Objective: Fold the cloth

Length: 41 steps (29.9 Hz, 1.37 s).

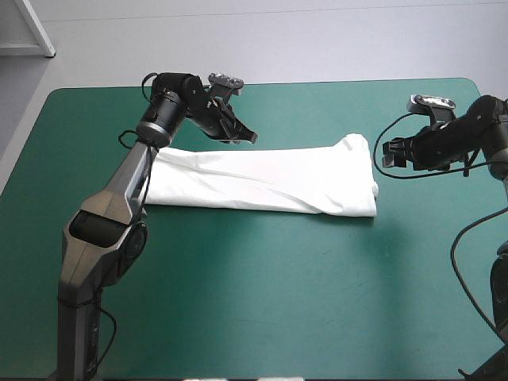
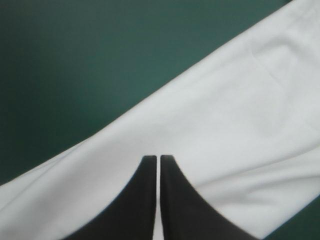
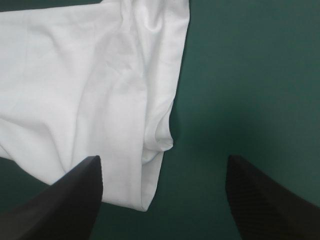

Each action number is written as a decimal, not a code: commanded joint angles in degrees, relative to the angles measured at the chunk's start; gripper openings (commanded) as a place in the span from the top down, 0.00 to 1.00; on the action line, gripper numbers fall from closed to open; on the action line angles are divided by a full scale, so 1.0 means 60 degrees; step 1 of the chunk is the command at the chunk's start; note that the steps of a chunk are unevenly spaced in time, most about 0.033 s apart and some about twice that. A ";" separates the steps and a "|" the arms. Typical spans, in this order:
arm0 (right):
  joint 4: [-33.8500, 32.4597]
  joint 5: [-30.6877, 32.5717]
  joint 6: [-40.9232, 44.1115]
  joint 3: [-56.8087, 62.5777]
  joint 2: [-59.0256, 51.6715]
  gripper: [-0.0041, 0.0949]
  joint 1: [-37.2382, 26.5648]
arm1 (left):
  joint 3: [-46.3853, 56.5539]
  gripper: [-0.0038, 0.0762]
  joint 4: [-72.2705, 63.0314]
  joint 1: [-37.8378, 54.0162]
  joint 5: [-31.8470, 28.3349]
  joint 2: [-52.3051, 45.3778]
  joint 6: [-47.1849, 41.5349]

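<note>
The white T-shirt (image 1: 262, 181) lies folded into a long flat band across the middle of the teal-green cover. My left gripper (image 1: 248, 136) hovers over the band's far edge, left of its middle. In the left wrist view it (image 2: 158, 158) is shut, its fingers meeting in a point over the T-shirt (image 2: 215, 125), with no cloth seen pinched between them. My right gripper (image 1: 389, 155) is just off the band's right end. In the right wrist view it (image 3: 163, 161) stands open, the T-shirt (image 3: 75, 75) end and its folded corner lying ahead, mostly toward one finger.
The teal-green cover (image 1: 278, 294) stretches bare between the T-shirt and the table's near edge. A strip of cover also shows beyond the band, up to the far edge.
</note>
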 commanded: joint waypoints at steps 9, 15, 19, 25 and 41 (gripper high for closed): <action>0.1019 -0.0651 -0.0311 0.0245 -0.0025 0.30 -0.0125 | -0.0252 0.93 0.0007 -0.0509 0.0222 0.0652 -0.0349; 0.1882 -0.0843 -0.0574 0.0245 0.0797 0.30 -0.0125 | -0.0252 0.93 0.0360 -0.0640 0.0264 0.1203 -0.0481; 0.2045 -0.0993 -0.0583 0.0245 0.1251 0.30 -0.0125 | -0.0252 0.93 0.0280 -0.0640 0.0281 0.1370 -0.0481; 0.2910 -0.1185 -0.0915 0.0245 0.1925 0.30 -0.0087 | -0.0252 0.93 0.0280 -0.0640 0.0160 0.1395 -0.0481; 0.3020 -0.1919 -0.0766 0.0227 0.2580 0.58 0.1397 | -0.0252 0.93 0.0280 -0.0640 0.0085 0.1395 -0.0488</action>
